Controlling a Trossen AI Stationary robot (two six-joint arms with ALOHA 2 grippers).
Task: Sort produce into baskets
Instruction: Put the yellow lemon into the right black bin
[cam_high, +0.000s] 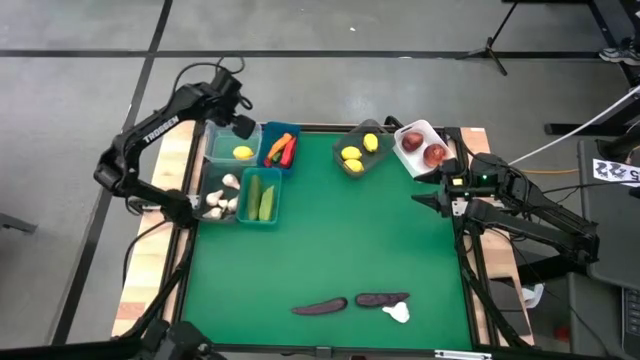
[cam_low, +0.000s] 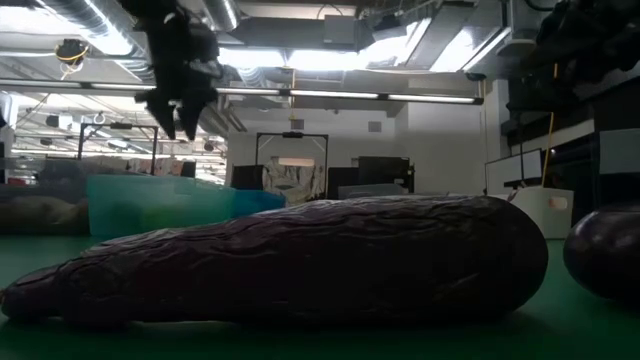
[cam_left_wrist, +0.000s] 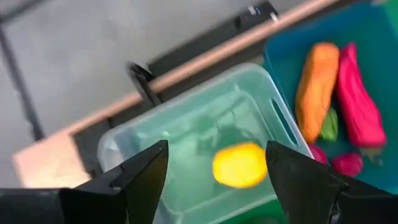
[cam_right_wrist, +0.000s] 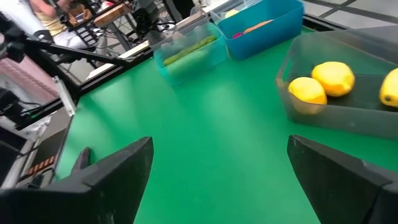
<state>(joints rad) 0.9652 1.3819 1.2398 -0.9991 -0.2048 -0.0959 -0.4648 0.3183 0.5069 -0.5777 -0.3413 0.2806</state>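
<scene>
My left gripper (cam_high: 241, 126) hangs open over a clear green tub (cam_high: 222, 148) at the table's far left. One yellow lemon (cam_left_wrist: 239, 165) lies on the tub's floor, below the gap between the fingers (cam_left_wrist: 143, 171), which touch nothing. In the low view the left gripper (cam_low: 180, 112) is high above the table. My right gripper (cam_high: 424, 200) is open and empty near the table's right edge, a little near of the white tub (cam_high: 415, 128) with two red apples (cam_high: 424, 149). Two dark eggplants (cam_high: 320, 307) (cam_high: 382, 298) and a white garlic bulb (cam_high: 397, 314) lie on the green mat near the front edge.
Beside the green tub stand a blue tub (cam_high: 292, 131) with carrot and peppers, a teal tub (cam_high: 250, 218) with cucumbers and a clear tub (cam_high: 205, 190) with garlic. A grey tub (cam_high: 345, 168) with lemons (cam_right_wrist: 323, 82) stands at the far middle. The mat's middle (cam_high: 340, 230) is bare.
</scene>
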